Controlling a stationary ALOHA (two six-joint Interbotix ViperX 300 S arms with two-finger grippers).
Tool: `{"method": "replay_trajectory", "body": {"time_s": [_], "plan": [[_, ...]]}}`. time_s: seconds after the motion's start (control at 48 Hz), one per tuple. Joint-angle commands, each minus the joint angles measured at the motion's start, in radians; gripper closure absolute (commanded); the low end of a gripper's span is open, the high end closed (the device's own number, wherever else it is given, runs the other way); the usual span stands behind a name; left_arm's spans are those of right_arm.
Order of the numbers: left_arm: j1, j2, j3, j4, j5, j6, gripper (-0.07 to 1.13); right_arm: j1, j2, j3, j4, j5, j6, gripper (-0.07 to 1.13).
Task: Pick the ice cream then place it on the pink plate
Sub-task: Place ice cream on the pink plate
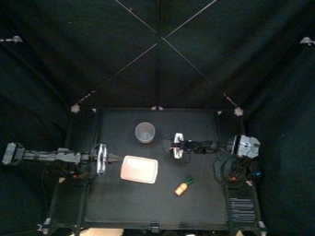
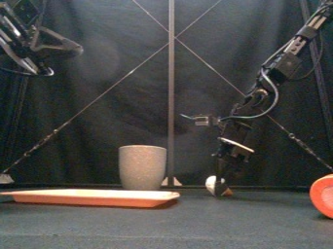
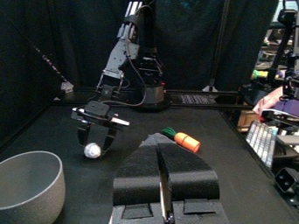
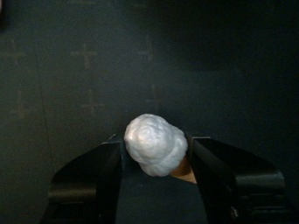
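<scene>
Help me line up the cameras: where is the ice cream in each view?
Top: too small to tell; it sits under the right gripper, right of the cup.
Front: ice cream low, right of centre, in that gripper's jaws.
Left wrist: ice cream under that gripper, beyond the cup.
Right wrist: ice cream between the camera's own jaws.
Shared landmark: the right gripper holding it.

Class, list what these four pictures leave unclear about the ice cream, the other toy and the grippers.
1. Right wrist view: the ice cream shows almost none of its cone; the white scoop and the jaws cover it.
2. Top view: the ice cream is too small to make out, under the right gripper.
3. Front view: the orange toy is cut by the right edge.
4. Front view: the left gripper is cut by the top left corner.
</scene>
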Motion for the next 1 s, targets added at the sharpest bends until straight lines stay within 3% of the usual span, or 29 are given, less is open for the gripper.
{"method": "replay_trajectory", "body": {"time_s": [0.021,0.188,0.458,0.771,0.875,1.0], "plan": [[0.002,0.003,-0.012,-0.002,-0.003,0.0,1.08,-0.005,-0.025,-0.017,0.008,0.003,0.0,0.4],[0.002,0.005,-0.014,-0.002,-0.005,0.002,1.08,0.009,-0.034,-0.06,0.017,0.005,0.008,0.45],[0.002,0.003,-0.012,-0.002,-0.003,0.002,1.08,0.201,-0.081,-0.249,0.055,0.071,0.005,0.45],[0.003,0.003,-0.014,-0.002,-0.003,0.005,1.08,0.357,0.051,-0.422,0.138,0.051,0.008,0.45],[0.003,0.002,-0.012,-0.002,-0.005,0.005,1.08,0.367,0.097,-0.46,0.155,0.029,0.009,0.41],[0.003,0.003,-0.012,-0.002,-0.003,0.005,1.08,0.367,0.14,-0.486,0.181,-0.018,0.008,0.29]]}}
